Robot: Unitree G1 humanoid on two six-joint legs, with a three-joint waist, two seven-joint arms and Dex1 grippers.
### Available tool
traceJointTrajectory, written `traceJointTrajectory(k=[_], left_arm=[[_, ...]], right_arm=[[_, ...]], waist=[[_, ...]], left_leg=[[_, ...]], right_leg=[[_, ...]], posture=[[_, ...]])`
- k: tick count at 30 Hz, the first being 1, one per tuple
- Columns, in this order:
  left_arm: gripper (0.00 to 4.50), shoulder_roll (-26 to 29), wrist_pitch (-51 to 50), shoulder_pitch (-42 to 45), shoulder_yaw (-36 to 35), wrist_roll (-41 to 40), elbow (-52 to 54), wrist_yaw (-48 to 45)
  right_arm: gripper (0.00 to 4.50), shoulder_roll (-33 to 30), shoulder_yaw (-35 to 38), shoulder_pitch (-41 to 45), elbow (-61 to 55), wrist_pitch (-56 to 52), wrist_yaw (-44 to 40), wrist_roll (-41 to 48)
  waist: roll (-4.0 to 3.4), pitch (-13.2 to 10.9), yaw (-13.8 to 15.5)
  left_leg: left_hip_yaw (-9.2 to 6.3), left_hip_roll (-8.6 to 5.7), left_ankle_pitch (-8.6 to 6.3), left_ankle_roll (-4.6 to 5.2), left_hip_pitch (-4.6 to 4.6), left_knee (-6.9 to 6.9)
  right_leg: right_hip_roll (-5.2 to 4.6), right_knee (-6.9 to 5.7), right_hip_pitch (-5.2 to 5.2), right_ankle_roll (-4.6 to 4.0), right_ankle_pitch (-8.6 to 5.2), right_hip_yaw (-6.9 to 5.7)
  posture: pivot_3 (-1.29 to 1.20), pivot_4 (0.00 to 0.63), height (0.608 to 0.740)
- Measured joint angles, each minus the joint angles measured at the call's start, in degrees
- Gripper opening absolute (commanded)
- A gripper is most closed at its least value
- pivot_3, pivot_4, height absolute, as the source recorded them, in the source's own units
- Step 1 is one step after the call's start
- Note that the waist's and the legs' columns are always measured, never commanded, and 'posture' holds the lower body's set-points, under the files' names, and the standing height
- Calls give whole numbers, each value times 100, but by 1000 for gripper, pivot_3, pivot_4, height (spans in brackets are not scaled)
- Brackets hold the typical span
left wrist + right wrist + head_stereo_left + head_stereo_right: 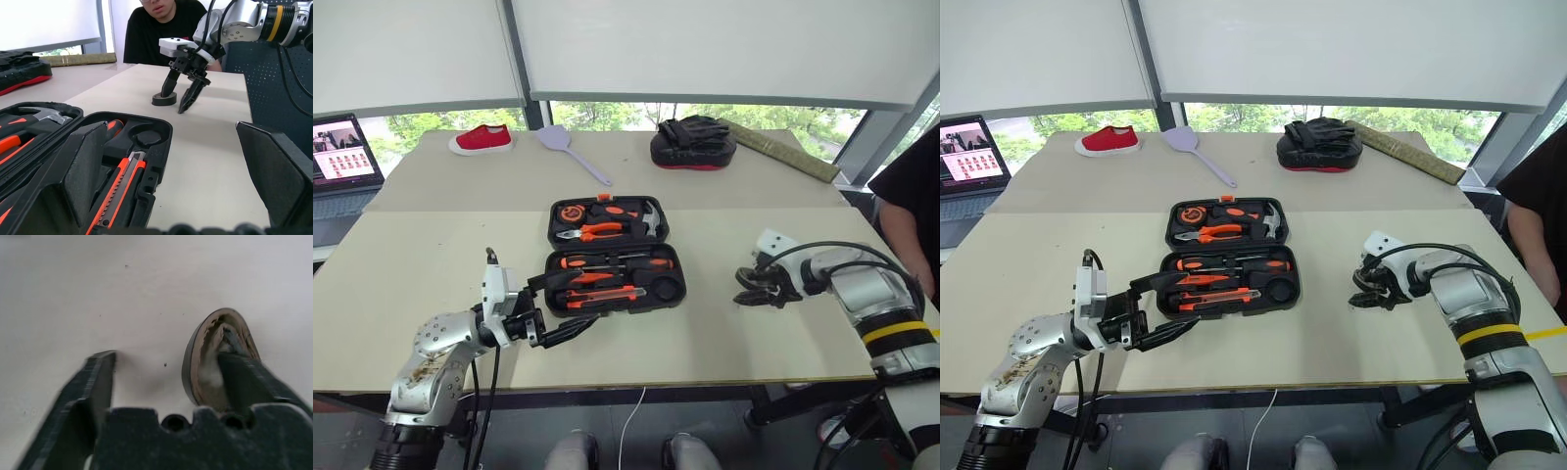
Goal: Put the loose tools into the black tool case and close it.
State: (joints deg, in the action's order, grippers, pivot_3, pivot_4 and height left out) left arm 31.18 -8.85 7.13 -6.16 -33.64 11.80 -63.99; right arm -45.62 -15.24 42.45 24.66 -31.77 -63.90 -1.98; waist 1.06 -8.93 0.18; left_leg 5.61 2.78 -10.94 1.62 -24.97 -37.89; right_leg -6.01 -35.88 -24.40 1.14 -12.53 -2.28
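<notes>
The black tool case (677, 260) lies open at mid-table. Its front half holds orange-and-black screwdrivers (607, 262) and the utility knife (605, 294); a round slot (668, 289) at its right end is empty. The small dark tape roll (164, 99) lies flat on the table right of the case. My right gripper (175, 102) points down at it, open, one finger inside the roll's hole (230, 377) and the other on the bare table beside it. My left gripper (574, 300) is open at the case's front left corner, holding nothing.
At the table's far side lie a red shoe (481, 139), a lilac spatula (570, 149), a black-and-red mitt (693, 145) and an olive roll (788, 152). A laptop (342, 157) stands at far left. A person in black (911, 206) sits beyond the right edge.
</notes>
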Motion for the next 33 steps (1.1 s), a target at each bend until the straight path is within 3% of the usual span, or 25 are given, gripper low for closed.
traceJointTrajectory(k=[7, 12, 19, 27, 33], left_arm=[[4500, 9, -1, -1, 0, -1, 0, 15], [4500, 8, 1, -56, 0, 0, 4, 38], [4500, 5, 130, -250, -3, 1, 7, -56], [4500, -17, 322, -330, -7, 28, -54, -126], [4500, -47, 431, -498, -7, 64, -55, -85]], right_arm=[[66, 2, -23, 6, -47, 18, -367, 5], [66, -52, -50, -10, -761, 85, -727, 187], [66, 735, -14, 665, -2416, -914, -1038, 1229], [66, 1322, -704, 761, -1823, -966, -576, 931], [66, 1191, -935, 752, -1405, -891, -516, 651]], waist=[[0, 0, -13], [0, 0, -33], [-1, -1, -77], [1, -1, -2], [1, -1, -8]], left_leg=[[-1, 1, 1, -1, 0, 0], [-5, 6, 0, -1, -1, 0], [-34, 18, 3, -5, 2, 0], [-22, 6, 3, -5, -4, 0], [-5, 6, 2, -5, -9, 0]], right_leg=[[0, -2, -1, -2, 1, 0], [3, -3, -6, -2, 0, 1], [19, -15, -9, -11, 2, 1], [-2, -12, -15, -13, 5, -1], [0, -13, -19, -13, 4, -4]], posture=[[0, 150, 740], [0, 150, 740], [0, 150, 740], [0, 150, 740], [0, 150, 740]])
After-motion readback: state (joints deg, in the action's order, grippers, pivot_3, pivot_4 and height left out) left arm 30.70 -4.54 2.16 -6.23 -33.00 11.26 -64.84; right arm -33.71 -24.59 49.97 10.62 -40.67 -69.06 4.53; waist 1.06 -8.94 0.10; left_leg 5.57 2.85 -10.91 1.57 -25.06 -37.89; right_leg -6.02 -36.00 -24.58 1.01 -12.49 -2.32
